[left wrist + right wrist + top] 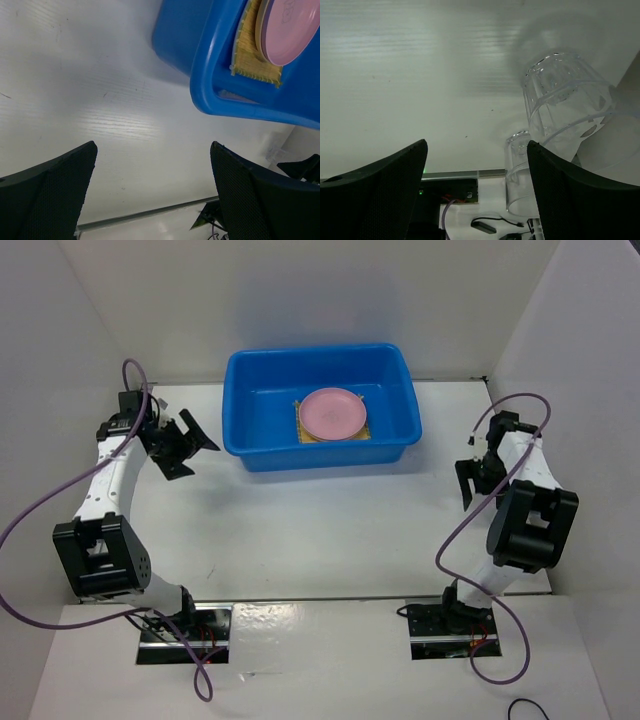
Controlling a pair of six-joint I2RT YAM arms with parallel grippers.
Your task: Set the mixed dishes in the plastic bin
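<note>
Cup (pixel 565 95) outside bin (pixel 322 445), on table, off to side of right gripper (pixel 476 200); jaws wide apart, empty. Shift sideways, centre cup between fingers (pixel 580 195), close gently: glass slips. Left gripper (pixel 152 200) apart, idle.

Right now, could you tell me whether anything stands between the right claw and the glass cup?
Nothing visible does. The open right claw faces bare table, and the glass cup is just ahead, off toward its right finger. A second clear glass shape beside that finger may be another cup.
</note>
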